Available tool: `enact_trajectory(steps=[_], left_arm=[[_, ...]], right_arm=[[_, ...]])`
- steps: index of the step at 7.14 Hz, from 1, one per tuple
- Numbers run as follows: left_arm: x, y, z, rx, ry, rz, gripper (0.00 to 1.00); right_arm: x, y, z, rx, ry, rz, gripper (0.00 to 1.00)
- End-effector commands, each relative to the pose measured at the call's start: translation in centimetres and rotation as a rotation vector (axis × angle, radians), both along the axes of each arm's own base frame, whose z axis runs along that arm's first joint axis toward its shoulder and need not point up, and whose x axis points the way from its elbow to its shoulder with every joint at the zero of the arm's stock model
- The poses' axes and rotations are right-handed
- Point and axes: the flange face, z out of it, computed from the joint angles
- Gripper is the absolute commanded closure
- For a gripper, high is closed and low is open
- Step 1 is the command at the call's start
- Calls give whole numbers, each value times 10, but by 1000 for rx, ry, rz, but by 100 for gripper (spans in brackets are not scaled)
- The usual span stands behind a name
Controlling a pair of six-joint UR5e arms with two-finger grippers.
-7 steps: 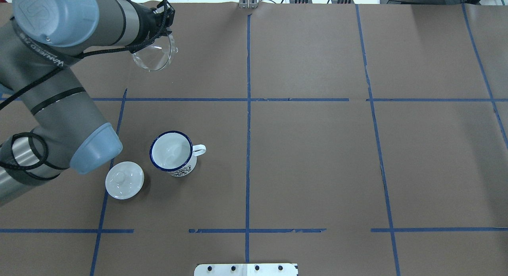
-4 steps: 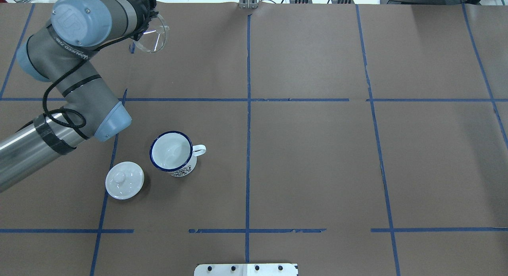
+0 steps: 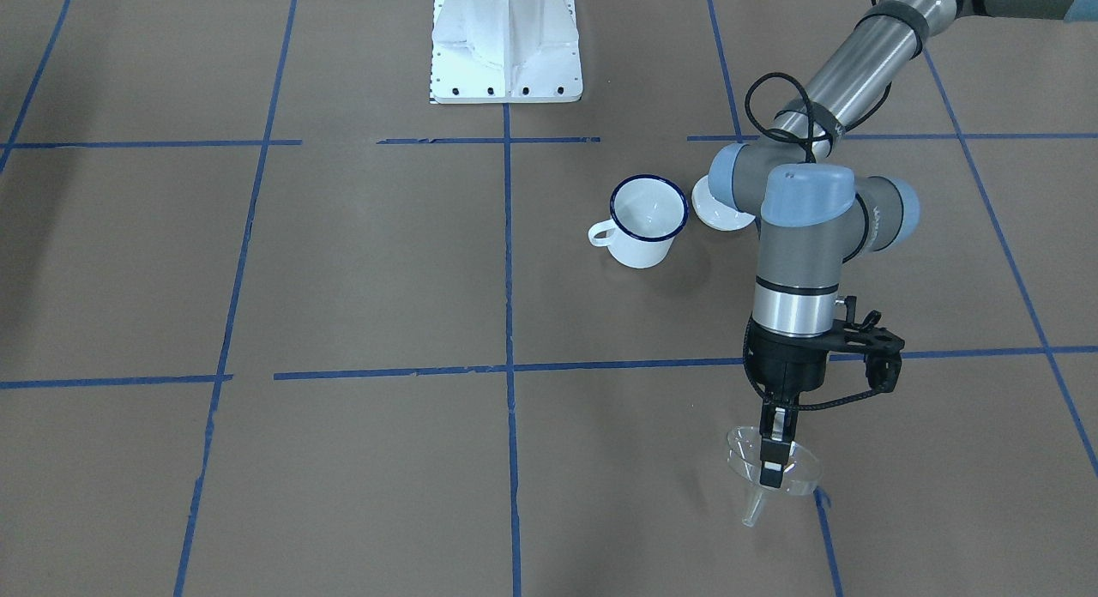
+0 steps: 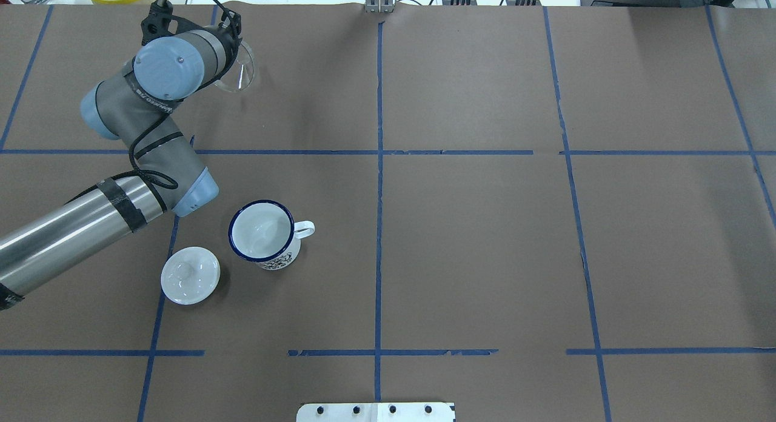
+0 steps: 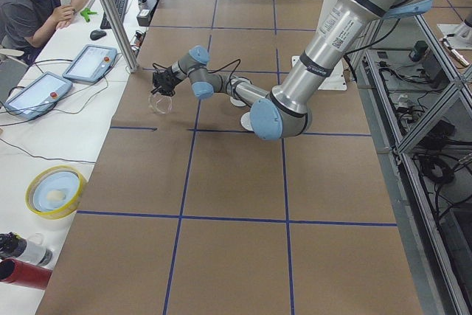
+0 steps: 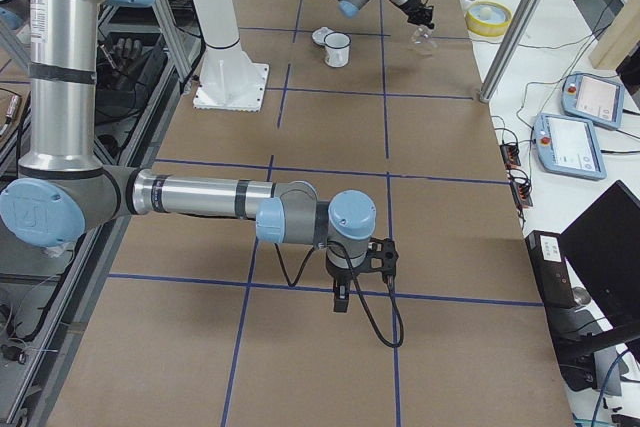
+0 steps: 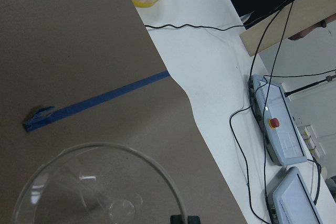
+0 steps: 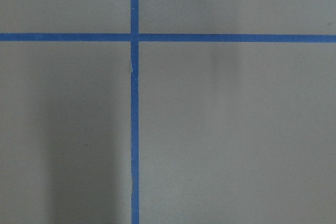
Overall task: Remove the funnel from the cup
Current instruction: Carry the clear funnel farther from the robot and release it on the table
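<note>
Funnel (image 3: 798,479) has been carried lower

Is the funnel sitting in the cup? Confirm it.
No: the left claw holds the funnel far from the cup, which stands empty.

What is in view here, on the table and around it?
funnel: 1, clear, gripped by its rim, near the table's far edge on the robot's left, well away from the cup
cup: 1, white with a dark blue rim, upright and empty, on the table
lid: 1, white, knobbed, beside the cup
table: 1, brown cover with blue tape lines
bowl: 1, yellow rim, on the white bench beyond the table
pendants: 2, grey, on the bench
person: 1, seated at the bench
robot base: 1, white
left gripper: black, shut on the funnel
right gripper: black, above bare table; open or shut cannot be told
</note>
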Motion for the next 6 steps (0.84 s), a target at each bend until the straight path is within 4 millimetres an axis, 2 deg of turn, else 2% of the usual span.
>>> enact_trajectory(steps=[1, 2, 3, 4, 5, 6], left_arm=[[9, 5, 8, 5, -5, 5, 61], [14, 8, 12, 13, -26, 0, 38], [13, 8, 9, 33, -53, 9, 0], [4, 10, -6, 92, -91, 42, 0], [-23, 19, -29, 157, -114, 97, 0], [-43, 35, -34, 157, -132, 218, 0]], right_arm=[[0, 0, 0, 0, 0, 0, 0], [0, 0, 1, -2, 0, 0, 0], [0, 0, 0, 0, 0, 0, 0], [0, 0, 0, 0, 0, 0, 0], [0, 0, 0, 0, 0, 0, 0], [0, 0, 0, 0, 0, 0, 0]])
